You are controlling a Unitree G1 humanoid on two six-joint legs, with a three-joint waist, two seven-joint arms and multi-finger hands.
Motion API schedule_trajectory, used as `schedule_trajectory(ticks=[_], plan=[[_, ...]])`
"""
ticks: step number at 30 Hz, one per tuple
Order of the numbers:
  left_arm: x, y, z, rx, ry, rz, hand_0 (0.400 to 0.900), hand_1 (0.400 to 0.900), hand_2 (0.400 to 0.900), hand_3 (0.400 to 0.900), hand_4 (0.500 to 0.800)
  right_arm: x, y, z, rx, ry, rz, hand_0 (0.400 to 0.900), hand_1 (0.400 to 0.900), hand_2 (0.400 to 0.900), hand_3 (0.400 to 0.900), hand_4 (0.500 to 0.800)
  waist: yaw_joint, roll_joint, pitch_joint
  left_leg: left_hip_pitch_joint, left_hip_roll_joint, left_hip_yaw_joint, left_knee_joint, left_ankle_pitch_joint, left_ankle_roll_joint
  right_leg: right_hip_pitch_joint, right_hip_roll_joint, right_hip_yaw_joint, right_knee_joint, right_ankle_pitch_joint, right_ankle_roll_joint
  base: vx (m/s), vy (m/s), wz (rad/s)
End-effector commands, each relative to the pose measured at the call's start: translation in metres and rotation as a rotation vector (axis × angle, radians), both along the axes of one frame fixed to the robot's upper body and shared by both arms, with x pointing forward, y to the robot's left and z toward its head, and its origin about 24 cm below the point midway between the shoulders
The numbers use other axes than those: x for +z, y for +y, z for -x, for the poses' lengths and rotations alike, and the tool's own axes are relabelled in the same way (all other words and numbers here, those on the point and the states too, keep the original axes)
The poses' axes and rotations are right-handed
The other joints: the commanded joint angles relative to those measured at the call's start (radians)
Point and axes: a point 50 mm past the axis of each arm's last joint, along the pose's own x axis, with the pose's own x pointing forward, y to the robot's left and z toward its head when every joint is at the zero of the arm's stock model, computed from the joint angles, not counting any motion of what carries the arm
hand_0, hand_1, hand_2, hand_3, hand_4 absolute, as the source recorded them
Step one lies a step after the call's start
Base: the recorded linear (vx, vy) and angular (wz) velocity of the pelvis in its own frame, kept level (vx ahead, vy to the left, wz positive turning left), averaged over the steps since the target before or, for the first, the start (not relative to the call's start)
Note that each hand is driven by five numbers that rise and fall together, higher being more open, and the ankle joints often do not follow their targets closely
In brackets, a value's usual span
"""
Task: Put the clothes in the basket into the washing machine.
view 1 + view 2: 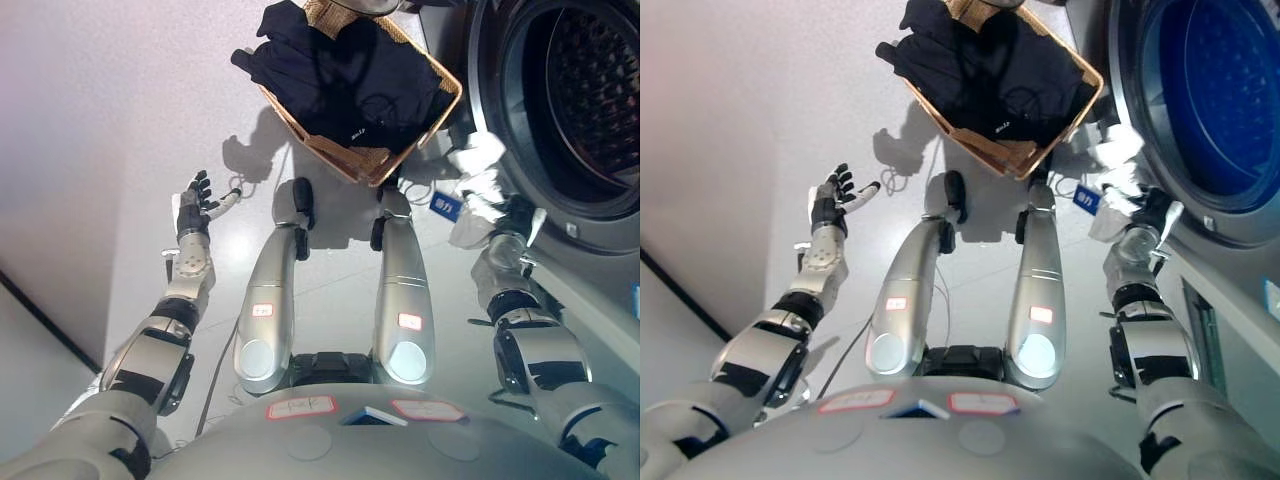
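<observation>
Left eye view: a white garment (478, 188) is held bunched in the right robot hand (500, 212), fingers curled round it, just beside the rim of the washing machine drum opening (585, 100), which lies ahead and to the right of that hand. Dark clothes (350, 75) fill the wicker basket (400, 150) ahead-left. The left robot hand (197, 205) hangs empty, fingers spread, well apart.

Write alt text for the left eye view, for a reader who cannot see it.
The right robot hand grips a white garment at the open washing machine drum's rim. The left robot hand hangs open over the floor, holding nothing. A wicker basket with dark clothes sits on the floor beside the machine.
</observation>
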Motion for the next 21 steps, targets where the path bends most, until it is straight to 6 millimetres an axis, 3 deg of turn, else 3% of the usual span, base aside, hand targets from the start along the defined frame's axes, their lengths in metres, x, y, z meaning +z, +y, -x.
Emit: schedule_trajectory(ticks=[1, 2, 3, 4, 5, 6, 10, 12, 21], plan=[[-0.017, 0.016, 0.034, 0.092, 0.026, -0.028, 0.9, 0.9, 0.9, 0.9, 0.8, 0.045, -0.03, -0.004, -0.193, -0.352, -0.034, 0.4, 0.4, 0.4, 0.4, 0.5, -0.003, 0.078, -0.061, -0.029, 0.015, -0.062, -0.193, 0.173, -0.071, 0.027, 0.028, -0.051, 0.039, -0.081, 0.013, 0.14, 0.014, -0.08], [-0.018, 0.013, 0.035, 0.087, 0.025, -0.023, 0.9, 0.9, 0.9, 0.9, 0.8, 0.052, -0.028, -0.008, -0.209, -0.422, -0.064, 0.4, 0.4, 0.4, 0.4, 0.5, -0.001, 0.085, -0.07, -0.014, 0.015, -0.068, -0.195, 0.143, -0.076, 0.037, 0.03, -0.044, 0.043, -0.113, 0.019, 0.06, -0.011, -0.01], [-0.016, 0.029, 0.037, 0.083, 0.05, -0.053, 0.9, 0.9, 0.9, 0.9, 0.8, 0.138, -0.123, 0.009, -0.332, -0.637, -0.024, 0.4, 0.4, 0.4, 0.4, 0.5, 0.005, 0.081, -0.077, -0.022, 0.014, -0.067, -0.199, 0.166, -0.078, 0.03, 0.025, -0.052, 0.044, -0.094, 0.013, 0.15, -0.026, 0.01], [-0.016, 0.027, 0.036, 0.082, 0.048, -0.048, 0.9, 0.9, 0.9, 0.9, 0.8, 0.141, -0.126, 0.009, -0.327, -0.645, -0.024, 0.4, 0.4, 0.4, 0.4, 0.5, 0.006, 0.087, -0.081, -0.01, 0.014, -0.075, -0.198, 0.137, -0.082, 0.04, 0.028, -0.046, 0.047, -0.122, 0.019, -0.06, -0.038, 0.13], [-0.012, 0.022, 0.031, 0.029, 0.018, -0.04, 0.9, 0.9, 0.9, 0.9, 0.8, 0.164, -0.124, -0.006, -0.379, -0.677, -0.013, 0.4, 0.4, 0.4, 0.4, 0.5, 0.036, 0.103, -0.088, -0.02, 0.012, -0.075, -0.21, 0.17, -0.08, 0.029, 0.019, -0.056, 0.04, -0.094, 0.014, 0.06, -0.036, 0.27], [-0.013, 0.023, 0.033, -0.018, 0.047, -0.075, 0.9, 0.9, 0.9, 0.9, 0.8, 0.223, -0.087, -0.061, -0.324, -0.781, -0.104, 0.4, 0.4, 0.4, 0.4, 0.5, 0.106, 0.131, -0.125, -0.013, 0.01, -0.076, -0.229, 0.183, -0.083, 0.028, 0.013, -0.055, 0.035, -0.091, 0.015, -0.05, -0.032, 0.28], [-0.021, 0.013, 0.038, -0.023, 0.076, -0.026, 0.9, 0.9, 0.9, 0.9, 0.8, 0.232, -0.098, -0.054, -0.322, -0.892, -0.197, 0.4, 0.4, 0.4, 0.4, 0.5, 0.109, 0.145, -0.141, 0.005, 0.012, -0.071, -0.254, 0.186, -0.086, 0.034, 0.015, -0.051, 0.031, -0.096, 0.018, 0.08, -0.006, 0.03], [-0.025, 0.006, 0.039, -0.035, 0.089, -0.006, 0.9, 0.9, 0.9, 0.9, 0.8, 0.256, -0.105, -0.05, -0.335, -1.0, -0.212, 0.4, 0.4, 0.4, 0.4, 0.5, 0.122, 0.153, -0.157, 0.022, 0.012, -0.078, -0.28, 0.195, -0.093, 0.043, 0.016, -0.049, 0.022, -0.101, 0.018, 0.08, -0.012, 0.04], [-0.028, 0.002, 0.042, -0.058, 0.11, 0.002, 0.9, 0.9, 0.9, 0.9, 0.8, 0.28, -0.111, -0.044, -0.327, -1.012, -0.134, 0.4, 0.4, 0.4, 0.4, 0.5, 0.127, 0.145, -0.166, 0.039, 0.015, -0.098, -0.296, 0.206, -0.103, 0.064, 0.019, -0.068, 0.018, -0.105, 0.015, 0.03, -0.036, 0.07]])
